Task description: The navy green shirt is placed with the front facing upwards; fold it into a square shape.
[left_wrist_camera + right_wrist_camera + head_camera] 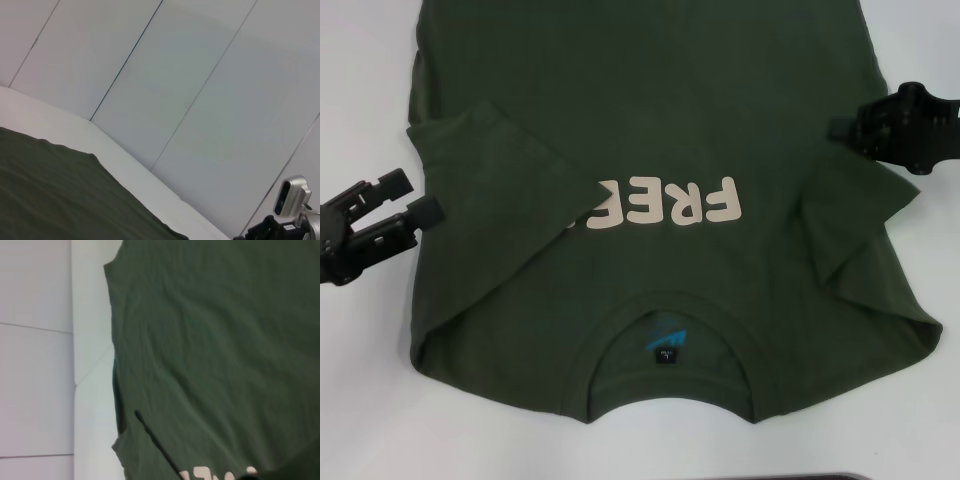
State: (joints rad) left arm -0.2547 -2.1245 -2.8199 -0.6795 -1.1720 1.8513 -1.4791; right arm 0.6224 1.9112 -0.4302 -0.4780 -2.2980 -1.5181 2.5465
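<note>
1. Across the white table, the navy green shirt lies front up, collar nearest the robot and the hem running out of the head view at the far side.
2. Both sleeves are folded inward; the left one covers the end of the cream "FREE!" lettering.
3. Its near shoulder edges sit close to the table's front, with a bare white strip on each side.
4. Left gripper hovers over bare table just off the shirt's left edge, fingers parted and holding nothing.
5. Right gripper hangs at the shirt's right edge, above the folded sleeve; its fingers are almost closed.
6. Left wrist view shows the shirt's far edge against open table, then a panelled wall.
7. Right wrist view shows the cloth's rippled side edge beside a bare table strip.
</note>
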